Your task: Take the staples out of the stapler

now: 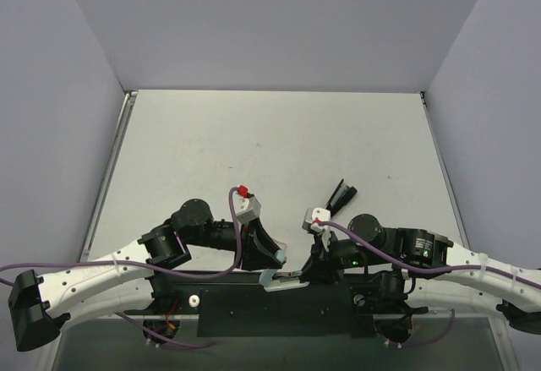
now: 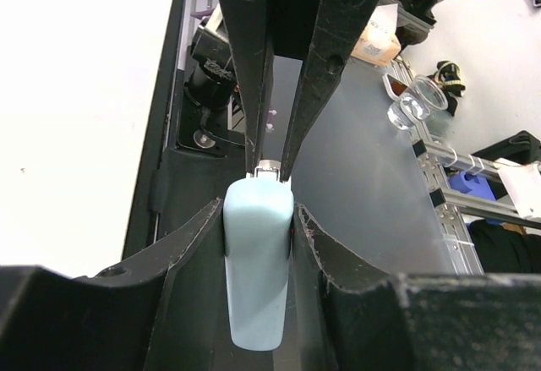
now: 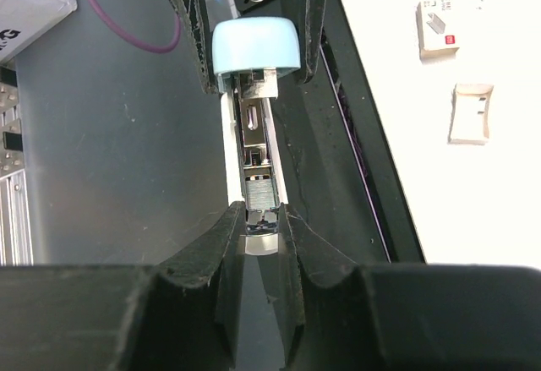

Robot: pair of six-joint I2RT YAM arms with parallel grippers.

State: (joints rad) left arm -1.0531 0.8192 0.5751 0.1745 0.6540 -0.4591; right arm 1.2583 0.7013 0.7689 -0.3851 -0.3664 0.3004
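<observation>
**Slim pale blue hinged stapler held up between both pincers.**
Its long axis runs across; left pincer (image 2: 258, 244) clamps the pale blue bar (image 2: 258, 295), right the metal channel.

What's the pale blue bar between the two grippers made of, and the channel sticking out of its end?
The pale blue bar looks like moulded plastic: even colour, smooth satin surface, rounded corners. The channel is probably bare steel or a similar metal: silvery and glinting, with stamped slots.
</observation>
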